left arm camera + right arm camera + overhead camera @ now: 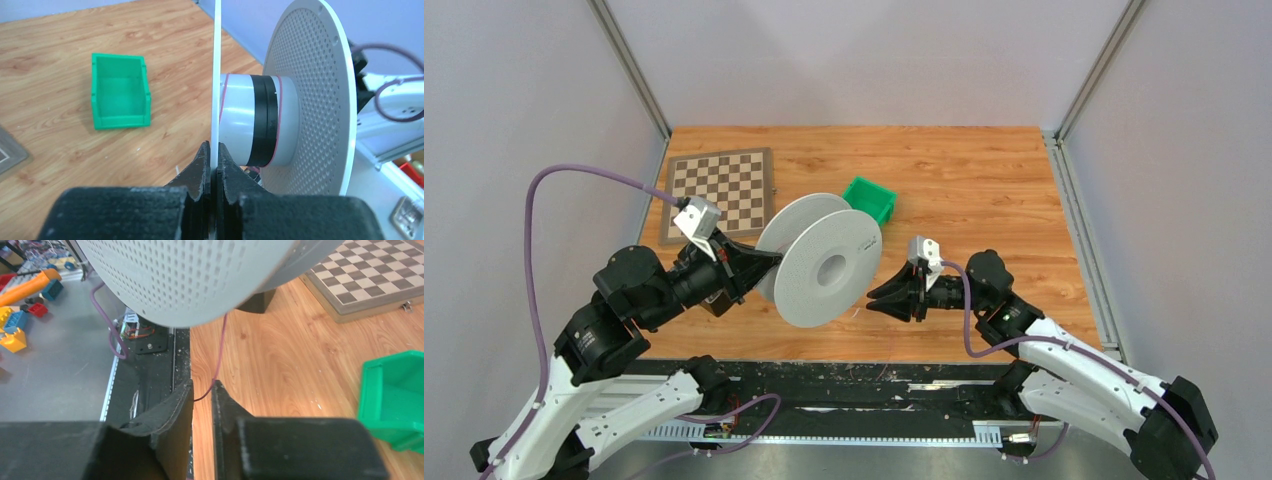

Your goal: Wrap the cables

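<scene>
pinching the thin rim of one disc of the spool between fingers pressed tight on it, the left tool holds the pale grey spool up off the bench, that disc standing edge-on straight ahead of its tips. just past the tips sits the white hub with a black band, and beyond the hub, to the tool's right, the second disc, perforated all over. farther ahead and to the left a green bin rests on the wood. the right tool has its fingers set a narrow slit apart, bench showing between them; the cable, a hair-thin purplish strand, crosses that slit at the tips and rises straight up to the underside of the spool, which hangs above and ahead of this tool, not touching it. whether the fingers actually grip the strand cannot be told. ahead and to this tool's right stands the green bin, and farther off, past the spool, a chessboard lies flat on the bench.
</scene>
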